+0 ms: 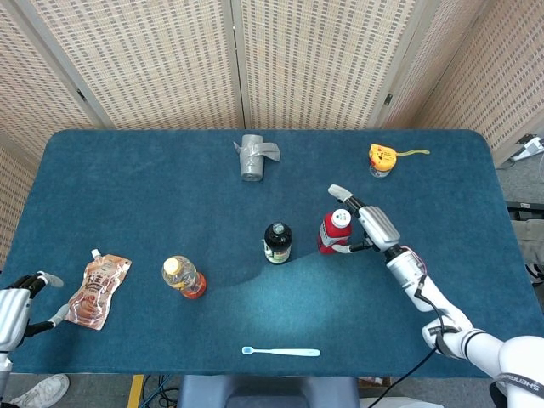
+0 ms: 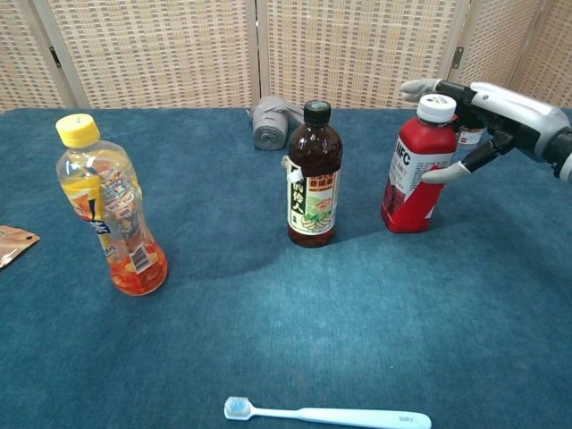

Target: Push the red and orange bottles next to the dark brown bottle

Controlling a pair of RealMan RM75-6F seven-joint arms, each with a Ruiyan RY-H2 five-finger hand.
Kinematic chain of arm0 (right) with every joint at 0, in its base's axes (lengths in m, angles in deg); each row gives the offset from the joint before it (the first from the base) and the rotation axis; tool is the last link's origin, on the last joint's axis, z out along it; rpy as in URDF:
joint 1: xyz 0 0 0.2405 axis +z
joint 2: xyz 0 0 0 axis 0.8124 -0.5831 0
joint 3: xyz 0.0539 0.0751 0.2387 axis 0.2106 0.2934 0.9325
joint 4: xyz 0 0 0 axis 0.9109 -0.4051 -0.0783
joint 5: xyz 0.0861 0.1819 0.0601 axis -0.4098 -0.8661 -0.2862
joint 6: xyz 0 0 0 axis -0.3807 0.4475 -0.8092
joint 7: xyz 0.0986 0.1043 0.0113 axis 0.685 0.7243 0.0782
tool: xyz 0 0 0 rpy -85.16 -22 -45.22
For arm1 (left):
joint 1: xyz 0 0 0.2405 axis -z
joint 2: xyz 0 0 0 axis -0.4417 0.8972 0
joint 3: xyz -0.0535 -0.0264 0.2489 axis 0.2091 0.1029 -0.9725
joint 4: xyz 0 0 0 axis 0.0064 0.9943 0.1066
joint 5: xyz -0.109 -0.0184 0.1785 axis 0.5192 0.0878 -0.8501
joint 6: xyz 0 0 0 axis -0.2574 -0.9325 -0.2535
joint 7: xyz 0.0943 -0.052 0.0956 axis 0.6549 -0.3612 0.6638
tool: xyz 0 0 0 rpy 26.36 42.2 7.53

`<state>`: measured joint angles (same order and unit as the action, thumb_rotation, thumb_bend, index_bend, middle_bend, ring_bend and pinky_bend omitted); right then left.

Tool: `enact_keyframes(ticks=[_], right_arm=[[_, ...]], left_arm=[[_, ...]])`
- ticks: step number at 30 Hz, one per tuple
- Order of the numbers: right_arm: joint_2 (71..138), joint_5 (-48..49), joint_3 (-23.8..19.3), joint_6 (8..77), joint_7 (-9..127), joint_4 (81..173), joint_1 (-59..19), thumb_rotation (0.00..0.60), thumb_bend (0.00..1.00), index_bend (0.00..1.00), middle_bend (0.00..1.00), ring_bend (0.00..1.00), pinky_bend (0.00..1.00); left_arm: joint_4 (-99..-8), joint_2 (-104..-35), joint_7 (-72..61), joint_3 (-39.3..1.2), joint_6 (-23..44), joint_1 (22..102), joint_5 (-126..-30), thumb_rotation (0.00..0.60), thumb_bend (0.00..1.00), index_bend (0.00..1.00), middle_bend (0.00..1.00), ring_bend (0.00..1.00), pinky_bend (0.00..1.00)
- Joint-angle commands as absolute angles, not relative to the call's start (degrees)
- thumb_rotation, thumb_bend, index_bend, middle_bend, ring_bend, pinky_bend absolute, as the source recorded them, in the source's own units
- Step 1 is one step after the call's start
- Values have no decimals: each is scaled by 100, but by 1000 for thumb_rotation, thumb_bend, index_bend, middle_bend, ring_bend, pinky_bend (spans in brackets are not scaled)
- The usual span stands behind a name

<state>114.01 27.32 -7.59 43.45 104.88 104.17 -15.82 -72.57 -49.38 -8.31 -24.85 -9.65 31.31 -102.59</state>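
The red bottle (image 2: 415, 167) is seen standing upright near the middle of the table (image 1: 127, 170), a little toward the right edge, just beside the dark brown bottle (image 2: 312, 177) but with a gap left between the two. The right hand (image 2: 487, 116) is held against the red bottle's right side with its fingers spread; one lower finger appears to touch the bottle's body, while an upper finger reaches past the white cap. Nothing is gripped by it. The right hand is judged to be letting go of the red bottle: the red bottle is close to its goal, though a further nudge toward the dark brown bottle may be wanted.

The orange bottle (image 2: 109, 221) is found well apart, toward the left part of the front edge, standing upright and untouched. Its push is judged not yet begun, and the next move would call for steady low contact so that this tall, narrow bottle is not tipped over.

The left hand (image 1: 15, 309) is cut off at the front left corner in the head view, beside a pouch (image 1: 97, 291); its fingers seem loosely apart and empty, but this is hard to make out. The right arm is cropped by the frame in the chest view. Whether the upper finger actually touches the cap cannot be told.
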Motion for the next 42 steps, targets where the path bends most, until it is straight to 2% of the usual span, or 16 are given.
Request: enact_keyframes(ticks=[1, 7, 13, 17, 23, 26, 28, 30, 34, 36, 42], right_arm=[[10906, 2807, -774, 4737, 9710, 11142, -1779, 600, 0, 0, 54, 154, 359], [10068, 2800, -844, 5065, 8585, 12380, -2112, 600, 0, 0, 64, 140, 357], [9297, 2741, -983, 5352, 7653, 13236, -2533, 600, 0, 7, 128, 139, 357], [8932, 2723, -1082, 5705, 6943, 13655, -2906, 600, 0, 94, 202, 148, 359], [8580, 2717, -1262, 6184, 6013, 14205, -3459, 600, 0, 219, 335, 266, 384], [8466, 2751, -1363, 6386, 5821, 14445, -3714, 600, 0, 235, 349, 282, 385], [8466, 2861, -1404, 6573, 5842, 14468, -3852, 600, 0, 236, 356, 289, 386], [8528, 3048, -1444, 6830, 5973, 14357, -4001, 600, 0, 240, 366, 301, 387], [8589, 3328, -1495, 7162, 6277, 14142, -4192, 600, 0, 255, 375, 311, 387], [8627, 3471, -1493, 7326, 6486, 14013, -4254, 600, 0, 262, 379, 316, 387], [8715, 3592, -1444, 7522, 6922, 13675, -4365, 600, 0, 276, 389, 327, 387]], left_arm=[[-7255, -4943, -832, -2482, -969, 3130, -10257, 600, 204, 436, 419, 385, 556], [-7255, -4960, -793, -2496, -936, 3148, -10274, 600, 204, 436, 419, 385, 557], [-7237, -5004, -830, -2514, -993, 3165, -10411, 600, 204, 435, 419, 387, 562], [-7280, -5003, -835, -2548, -916, 3197, -10439, 600, 204, 424, 419, 388, 566], [-7518, -4961, -762, -2602, -719, 3265, -10418, 600, 204, 380, 414, 385, 590], [-7601, -4988, -785, -2643, -626, 3299, -10439, 600, 201, 334, 365, 377, 590], [-7706, -4950, -883, -2694, -462, 3352, -10437, 600, 161, 264, 286, 362, 587], [-7822, -4882, -1054, -2747, -227, 3455, -10461, 600, 98, 169, 191, 302, 556], [-7947, -4877, -1249, -2732, 167, 3668, -10370, 600, 33, 18, 34, 194, 476], [-7999, -4939, -1324, -2678, 352, 3782, -10260, 600, 24, 0, 1, 153, 444], [-7948, -5254, -1445, -2450, 720, 4090, -9939, 600, 24, 0, 0, 88, 407]])
